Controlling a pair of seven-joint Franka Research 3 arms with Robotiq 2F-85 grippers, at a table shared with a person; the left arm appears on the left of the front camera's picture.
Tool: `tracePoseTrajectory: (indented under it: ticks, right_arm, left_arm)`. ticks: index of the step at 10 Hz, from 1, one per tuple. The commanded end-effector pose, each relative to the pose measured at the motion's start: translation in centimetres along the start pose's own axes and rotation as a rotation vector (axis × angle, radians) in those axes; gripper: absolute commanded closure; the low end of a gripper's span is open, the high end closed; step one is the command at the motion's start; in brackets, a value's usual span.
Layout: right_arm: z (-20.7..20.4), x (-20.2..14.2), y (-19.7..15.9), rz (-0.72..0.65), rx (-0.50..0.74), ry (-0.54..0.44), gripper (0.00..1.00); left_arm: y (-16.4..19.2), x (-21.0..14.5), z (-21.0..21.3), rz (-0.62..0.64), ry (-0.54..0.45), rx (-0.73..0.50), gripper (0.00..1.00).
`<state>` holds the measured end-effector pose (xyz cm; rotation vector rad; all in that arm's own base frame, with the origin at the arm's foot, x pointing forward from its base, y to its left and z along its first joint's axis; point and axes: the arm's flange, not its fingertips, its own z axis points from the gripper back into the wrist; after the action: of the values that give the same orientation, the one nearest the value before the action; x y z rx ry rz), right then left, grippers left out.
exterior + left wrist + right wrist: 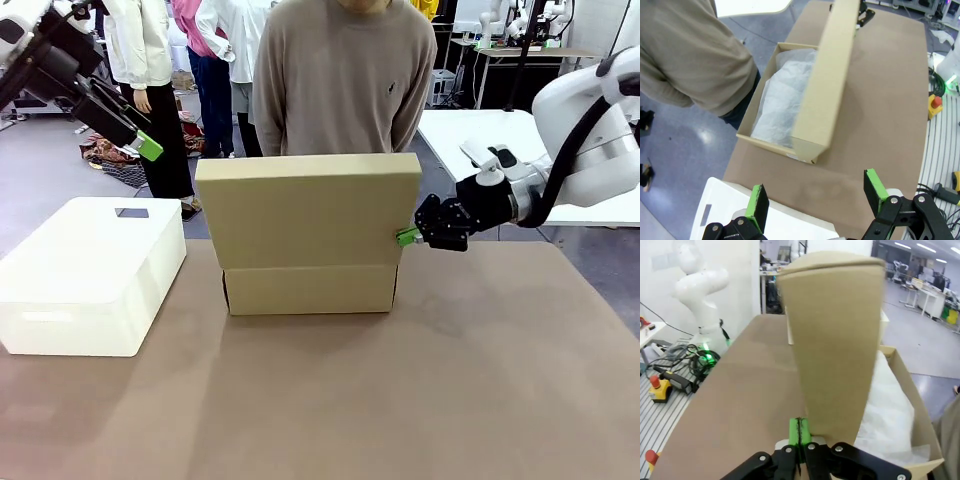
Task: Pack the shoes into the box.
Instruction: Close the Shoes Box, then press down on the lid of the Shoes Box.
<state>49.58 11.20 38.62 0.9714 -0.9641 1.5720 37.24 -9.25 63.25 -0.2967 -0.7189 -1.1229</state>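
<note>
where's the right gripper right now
In the front view the right gripper is at the right edge of the cardboard shoebox's raised lid, shut, mid-table in front of the person.

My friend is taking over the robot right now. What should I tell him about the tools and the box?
Left tool: open, empty, raised above the white rounded plastic box.
Right tool: shut, pads pressed against the edge of the flap lid, holding nothing.
The tan-brown cardboard shoebox stands mid-table on the brown tabletop, lid upright, white tissue paper inside. No shoes can be seen on the table; tissue hides whatever is in the box.
The person in a beige sweater stands behind the box.
Left: confirm shoes are in, close the lid.
</note>
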Motion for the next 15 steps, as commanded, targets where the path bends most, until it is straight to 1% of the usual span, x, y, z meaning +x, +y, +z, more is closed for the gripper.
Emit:
tracePoseTrajectory:
  ticks: [1,3,4,7,8,15]
  right_arm:
    - [-1.1,1.2,-1.4,-0.011,-0.092,0.056,1.00]
    - [-0.7,2.2,-2.8,-0.032,-0.148,0.085,1.00]
    - [-0.5,2.9,-3.1,-0.032,-0.147,0.089,1.00]
    - [-0.4,3.7,-2.6,-0.055,-0.171,0.150,1.00]
    - [0.2,3.1,-3.2,-0.039,-0.128,0.104,1.00]
    - [0.2,3.1,-3.2,-0.039,-0.128,0.104,1.00]
  left_arm:
    - [0.0,0.0,0.1,0.004,-0.013,-0.010,0.00]
    - [0.0,0.0,0.1,0.004,-0.013,-0.010,0.00]
    - [0.0,0.0,0.1,0.004,-0.013,-0.010,0.00]
    - [0.0,0.0,0.1,0.004,-0.013,-0.010,0.00]
    - [0.0,0.0,0.1,0.004,-0.013,-0.010,0.00]
    - [0.0,0.0,0.1,0.004,-0.013,-0.010,0.00]
